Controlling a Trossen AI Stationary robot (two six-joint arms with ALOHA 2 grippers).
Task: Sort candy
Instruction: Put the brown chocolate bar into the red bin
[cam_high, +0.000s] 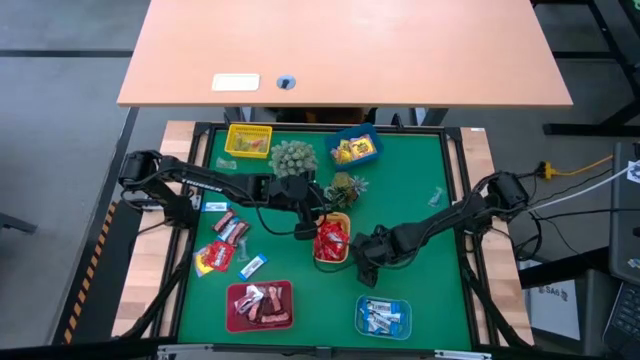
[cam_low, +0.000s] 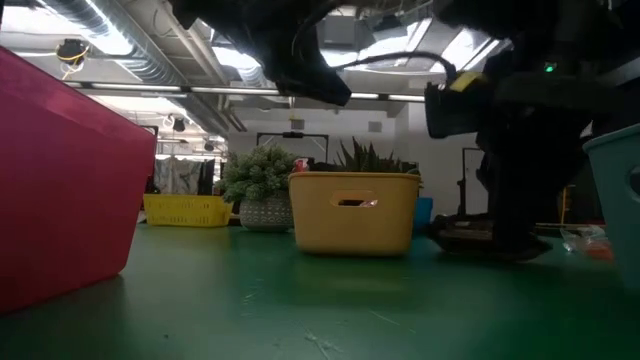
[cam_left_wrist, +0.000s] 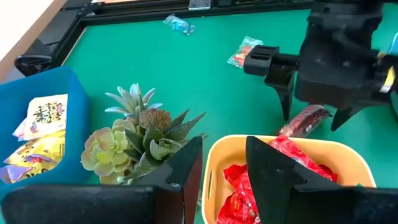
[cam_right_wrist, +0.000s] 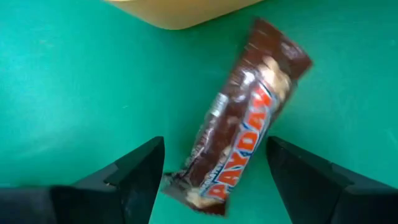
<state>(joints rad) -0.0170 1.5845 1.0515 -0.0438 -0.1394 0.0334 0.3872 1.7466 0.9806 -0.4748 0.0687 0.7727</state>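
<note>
Right gripper spread astride PayDay bar beside yellow tray; left gripper spread, empty, above tray.

We see bright, even overhead light. The candy bar looks motion-blurred, and ceiling lamps glare low across the room.
</note>
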